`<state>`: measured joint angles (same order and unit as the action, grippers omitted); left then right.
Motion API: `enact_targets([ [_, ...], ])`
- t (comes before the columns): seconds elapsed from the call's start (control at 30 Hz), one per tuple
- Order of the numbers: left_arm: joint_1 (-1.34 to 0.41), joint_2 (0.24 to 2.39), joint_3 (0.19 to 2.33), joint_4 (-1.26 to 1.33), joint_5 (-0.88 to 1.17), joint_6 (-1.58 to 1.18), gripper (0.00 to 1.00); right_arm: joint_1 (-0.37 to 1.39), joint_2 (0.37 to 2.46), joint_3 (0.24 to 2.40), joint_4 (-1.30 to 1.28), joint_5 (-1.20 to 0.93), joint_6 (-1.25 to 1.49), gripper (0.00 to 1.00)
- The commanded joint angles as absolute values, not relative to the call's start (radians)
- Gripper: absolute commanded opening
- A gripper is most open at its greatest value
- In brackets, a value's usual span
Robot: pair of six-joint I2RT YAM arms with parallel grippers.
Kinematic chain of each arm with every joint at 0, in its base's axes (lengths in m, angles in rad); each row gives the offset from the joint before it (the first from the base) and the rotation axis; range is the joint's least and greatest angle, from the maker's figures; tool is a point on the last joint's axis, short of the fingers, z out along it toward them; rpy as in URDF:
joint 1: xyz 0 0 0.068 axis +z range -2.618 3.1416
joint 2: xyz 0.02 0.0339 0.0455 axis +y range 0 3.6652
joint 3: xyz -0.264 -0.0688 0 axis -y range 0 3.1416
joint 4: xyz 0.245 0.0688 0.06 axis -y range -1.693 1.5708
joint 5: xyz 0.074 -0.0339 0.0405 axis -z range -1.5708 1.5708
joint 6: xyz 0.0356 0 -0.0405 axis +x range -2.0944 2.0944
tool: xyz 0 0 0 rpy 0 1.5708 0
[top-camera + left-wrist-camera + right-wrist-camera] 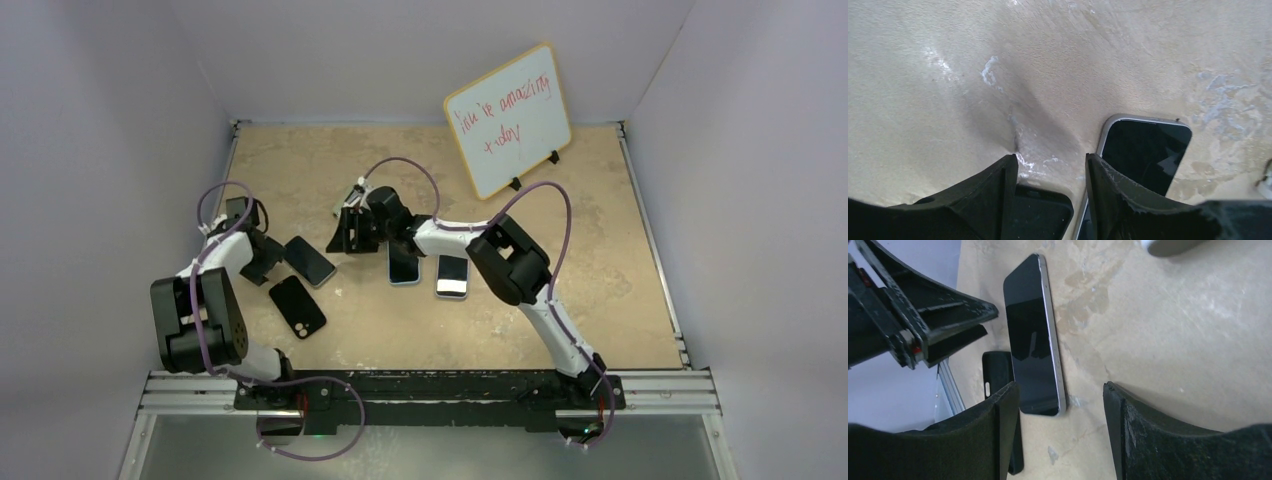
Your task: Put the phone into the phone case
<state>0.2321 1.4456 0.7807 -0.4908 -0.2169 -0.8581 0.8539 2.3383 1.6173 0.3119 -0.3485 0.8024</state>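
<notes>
Silver-edged, the flat black-screened phone (1145, 152) lies just beside the released, empty left hand (1049, 167), which should straddle its long edges squarely before clenching.

The silver-edged phone (309, 260) lies flat on the bench (600, 260), left of centre, dark screen up and turned diagonally. The black phone case (297, 306) lies flat just beside it on the near side, roughly parallel, with its camera cut-outs toward the near end. The phone is outside the case.
</notes>
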Motion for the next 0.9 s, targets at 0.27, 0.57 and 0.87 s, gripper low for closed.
enact_targets([
  [0.27, 0.241, 1.487, 0.789, -0.404, -0.13, -0.701, 0.46, 0.899, 2.469, 1.743, 0.188, -0.276, 0.846, 0.62],
  [0.57, 0.241, 1.545, 0.773, -0.361, -0.006, -0.658, 0.42, 0.914, 2.488, 1.744, 0.194, -0.242, 0.866, 0.61],
  [0.87, 0.241, 1.546, 0.699, -0.208, 0.325, -0.64, 0.38, 0.914, 2.431, 1.629, 0.29, -0.254, 0.901, 0.61],
])
